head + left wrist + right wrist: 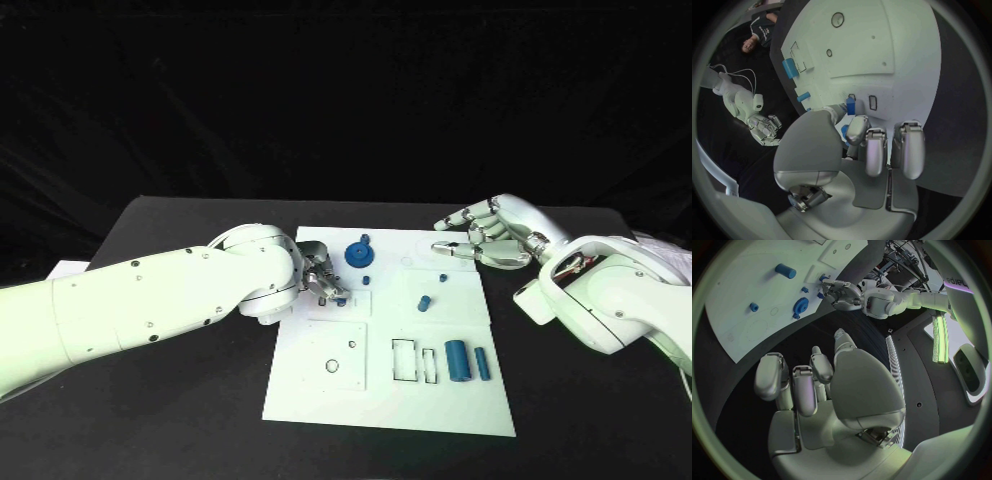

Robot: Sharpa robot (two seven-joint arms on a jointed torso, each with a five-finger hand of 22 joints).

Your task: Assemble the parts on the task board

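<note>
You are still early to midway, as far as the layout tells. On the task board (389, 400) a blue gear-like part (358, 253) sits at about 12 o'clock of the plate, with a small blue peg (443, 278) and a short blue stub (424, 303) toward 2 o'clock of the centre. A blue cylinder (456, 361) and a slimmer blue bar (482, 363) lie loose at 4 o'clock, just beside two rectangular slots (417, 360) that look unfilled. A round hole (332, 366) at 7 o'clock also appears open. So I judge several parts are left to seat.

Your left robot hand (323, 281) is at the board's 10 o'clock edge, fingers drawn together. In the left wrist view the left robot hand's fingertips (858, 126) pinch a small blue block (851, 106) right over a pair of small slots on the plate, so it is clamped on that piece; whether the piece has entered a slot you cannot tell.

Your right robot hand (488, 234) hovers past the board's 1 o'clock corner, above the desk (173, 400), fingers loosely curled and apart, holding nothing and touching nothing.
</note>
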